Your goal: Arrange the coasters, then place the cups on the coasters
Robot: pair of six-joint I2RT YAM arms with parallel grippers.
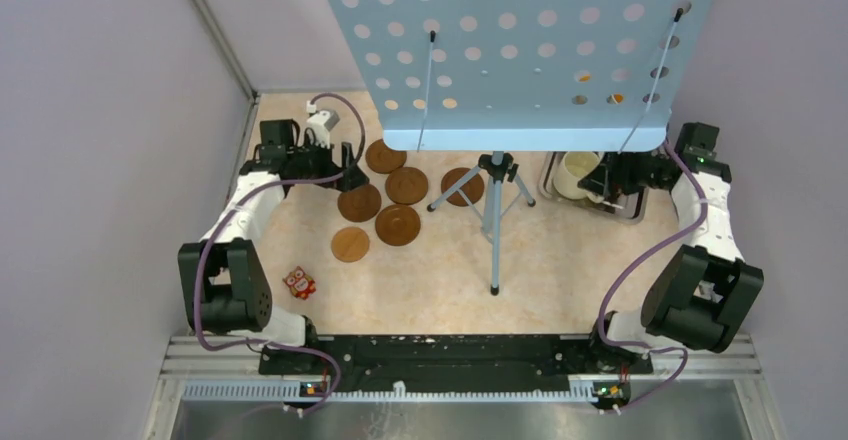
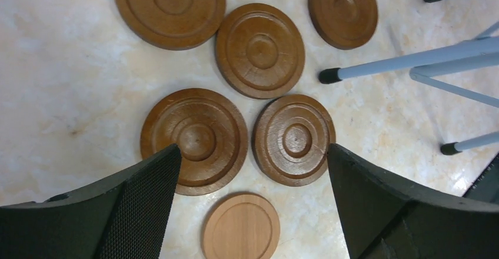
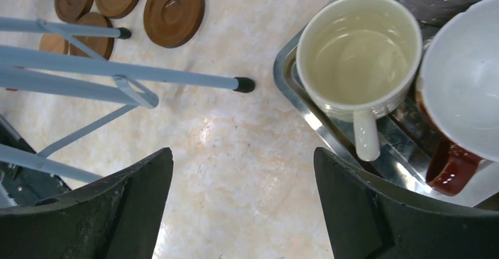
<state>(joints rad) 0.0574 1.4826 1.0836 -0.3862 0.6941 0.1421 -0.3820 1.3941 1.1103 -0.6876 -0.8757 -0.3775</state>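
Six round wooden coasters lie close together left of centre. Five are dark, among them one (image 1: 359, 202) and another (image 1: 398, 224); one is a lighter coaster (image 1: 350, 244). My left gripper (image 1: 343, 174) hovers open above them; in the left wrist view the left gripper (image 2: 253, 150) has two dark coasters (image 2: 194, 141) (image 2: 293, 139) and the light coaster (image 2: 241, 226) between its fingers. My right gripper (image 3: 242, 153) stands open near a cream cup (image 3: 359, 53) and a red cup (image 3: 465, 82) with a white inside, both in a steel tray (image 3: 292, 85). Other cups are hidden.
A blue perforated music-stand plate (image 1: 520, 50) covers the far middle of the table. Its tripod legs (image 1: 494, 210) spread between the coasters and the tray. A small red owl figure (image 1: 299, 282) sits near the left arm. Walls close in on the left and right.
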